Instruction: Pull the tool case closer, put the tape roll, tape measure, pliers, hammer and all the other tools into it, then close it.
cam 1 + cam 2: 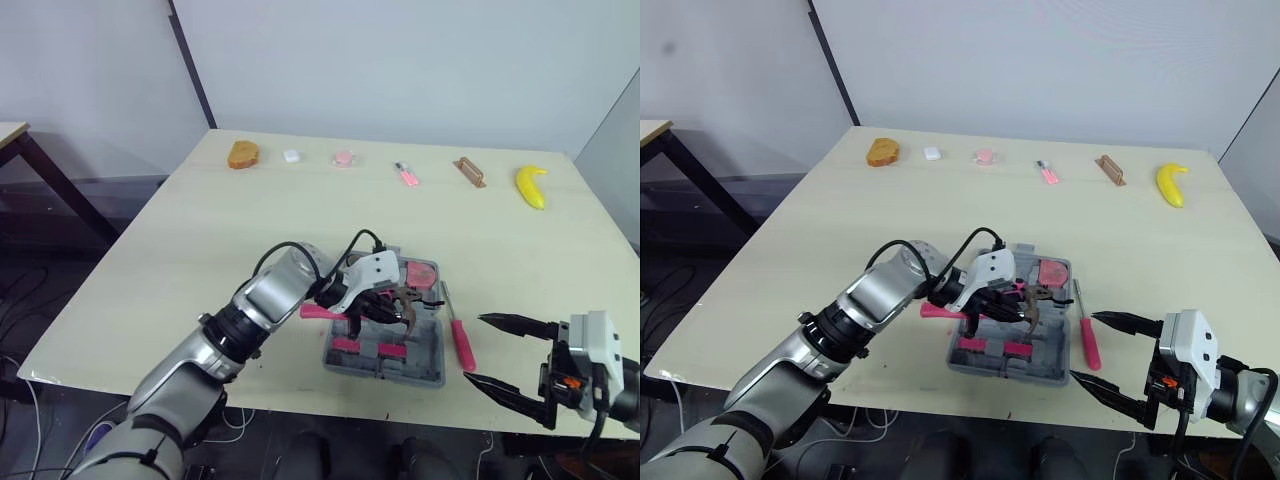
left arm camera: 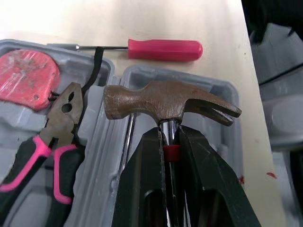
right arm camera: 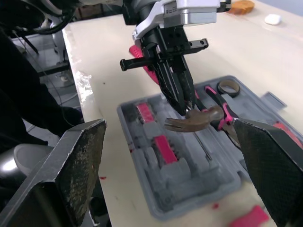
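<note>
The left hand (image 2: 170, 135) is clamped narrow on the hammer (image 2: 165, 99), on the thin metal neck just under the head, and holds it above the open case (image 1: 385, 372) beside the pliers (image 2: 57, 142). That hold looks sound: a hammer is rigid and top-heavy, so gripping near the head should limit swing, though smooth steel could twist. The right hand (image 1: 476, 348) is spread wide and empty near the screwdriver (image 1: 462, 343) on the surface.
</note>
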Tool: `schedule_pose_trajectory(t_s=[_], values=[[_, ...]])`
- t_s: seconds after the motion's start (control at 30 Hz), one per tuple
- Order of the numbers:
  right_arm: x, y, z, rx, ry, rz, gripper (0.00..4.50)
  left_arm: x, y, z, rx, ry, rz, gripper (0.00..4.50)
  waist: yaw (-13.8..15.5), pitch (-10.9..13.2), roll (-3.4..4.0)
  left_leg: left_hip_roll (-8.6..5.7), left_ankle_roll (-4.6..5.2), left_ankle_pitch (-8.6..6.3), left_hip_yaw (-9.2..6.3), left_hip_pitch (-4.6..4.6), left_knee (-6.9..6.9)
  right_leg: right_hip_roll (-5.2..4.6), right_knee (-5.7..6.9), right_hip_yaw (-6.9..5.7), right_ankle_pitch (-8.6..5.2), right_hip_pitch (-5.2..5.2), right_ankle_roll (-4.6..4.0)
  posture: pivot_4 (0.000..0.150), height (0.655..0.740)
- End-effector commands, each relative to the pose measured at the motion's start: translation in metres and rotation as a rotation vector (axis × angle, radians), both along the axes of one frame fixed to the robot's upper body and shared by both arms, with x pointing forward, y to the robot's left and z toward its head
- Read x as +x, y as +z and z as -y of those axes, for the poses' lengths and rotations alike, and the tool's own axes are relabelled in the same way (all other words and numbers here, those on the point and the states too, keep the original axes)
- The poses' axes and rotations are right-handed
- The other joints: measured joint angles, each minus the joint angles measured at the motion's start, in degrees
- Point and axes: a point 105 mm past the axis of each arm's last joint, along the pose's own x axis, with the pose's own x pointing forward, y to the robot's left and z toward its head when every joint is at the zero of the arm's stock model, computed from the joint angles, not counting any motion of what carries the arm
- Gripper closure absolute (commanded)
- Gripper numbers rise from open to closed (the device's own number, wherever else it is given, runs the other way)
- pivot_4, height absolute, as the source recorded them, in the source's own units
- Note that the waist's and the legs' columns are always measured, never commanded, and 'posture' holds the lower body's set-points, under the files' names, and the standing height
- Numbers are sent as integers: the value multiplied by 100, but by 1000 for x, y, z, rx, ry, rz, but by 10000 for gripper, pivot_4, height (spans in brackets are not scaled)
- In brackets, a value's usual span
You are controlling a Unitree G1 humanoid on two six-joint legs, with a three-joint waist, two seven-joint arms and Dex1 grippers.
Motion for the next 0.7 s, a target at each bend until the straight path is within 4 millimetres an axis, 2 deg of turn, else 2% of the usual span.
schedule_pose_trajectory(t_s=[0.03,0.4,0.7], values=[[-2,10,4,-20,2,46,0,-2,1,13,30,-64,48,44925,1,0,0,0,0,0,0,0,0,1,0,2,0,0,0,1500,7400],[-5,8,9,-28,-56,48,0,-6,-16,43,130,-95,75,44925,-1,0,1,0,0,0,-2,0,0,4,0,5,0,0,0,1500,7400],[-7,8,5,-20,-79,58,0,-2,-26,51,181,-115,93,44925,-4,0,3,1,0,0,-5,0,0,6,0,6,-1,0,0,1500,7400]])
